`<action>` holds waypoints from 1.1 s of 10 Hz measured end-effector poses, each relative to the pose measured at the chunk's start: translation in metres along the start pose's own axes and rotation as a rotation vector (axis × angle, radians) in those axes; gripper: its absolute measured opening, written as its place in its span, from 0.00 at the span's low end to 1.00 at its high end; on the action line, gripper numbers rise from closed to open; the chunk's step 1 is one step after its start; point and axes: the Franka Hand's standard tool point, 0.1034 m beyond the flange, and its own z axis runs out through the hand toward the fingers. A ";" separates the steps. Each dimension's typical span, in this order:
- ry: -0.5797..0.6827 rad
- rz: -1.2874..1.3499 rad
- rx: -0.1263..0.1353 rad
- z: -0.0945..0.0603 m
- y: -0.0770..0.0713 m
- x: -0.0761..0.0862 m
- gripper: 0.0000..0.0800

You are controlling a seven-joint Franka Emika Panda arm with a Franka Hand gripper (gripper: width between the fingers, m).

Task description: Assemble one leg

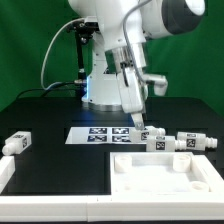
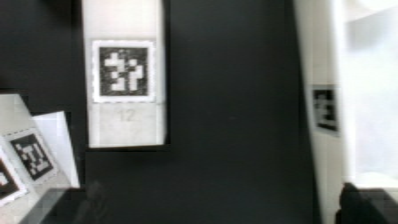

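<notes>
In the exterior view my gripper hangs open just above the table, at the end of the marker board on the exterior view's right. One white leg with a tag lies right beside the fingertips, not held. Two more legs lie further to the exterior view's right, and another leg lies far to the left. In the wrist view the gripper is open over bare black table. A tagged leg shows at the picture's edge beside one dark finger.
The large white tray-like part with raised rims lies in front of the marker board. Its tagged rim runs along one side of the wrist view. A blank corner of the marker board shows there too. The robot base stands behind.
</notes>
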 end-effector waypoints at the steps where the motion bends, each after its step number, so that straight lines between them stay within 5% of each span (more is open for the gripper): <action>1: -0.024 -0.027 -0.026 0.000 0.004 -0.004 0.81; 4: -0.064 -0.122 -0.205 0.022 0.017 -0.002 0.81; 9: -0.067 -0.107 -0.226 0.027 0.020 -0.001 0.81; 11: -0.059 -0.113 -0.208 0.030 0.020 0.002 0.81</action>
